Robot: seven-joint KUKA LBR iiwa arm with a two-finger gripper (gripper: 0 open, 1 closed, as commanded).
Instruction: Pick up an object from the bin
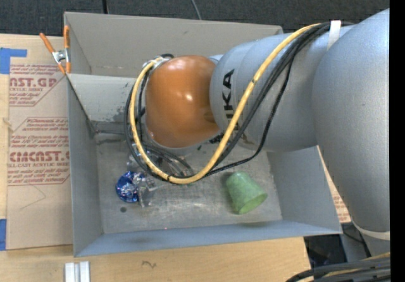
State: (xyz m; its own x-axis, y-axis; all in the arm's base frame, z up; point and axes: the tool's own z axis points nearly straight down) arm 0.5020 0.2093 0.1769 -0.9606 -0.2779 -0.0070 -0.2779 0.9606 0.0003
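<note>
Gripper (145, 184) low at bin's (82, 167) 8 o'clock; open or closed cannot be told. Blue crumpled lump (128, 188) just beside it at 9 o'clock, long axis unclear. Green cup (244, 193) lies tipped, wider end toward 4 o'clock.

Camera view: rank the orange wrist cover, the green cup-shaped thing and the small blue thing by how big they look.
1. orange wrist cover, largest by far, though it sits nearer the camera.
2. green cup-shaped thing, lying on the bin floor.
3. small blue thing, clearly the smallest.
</note>
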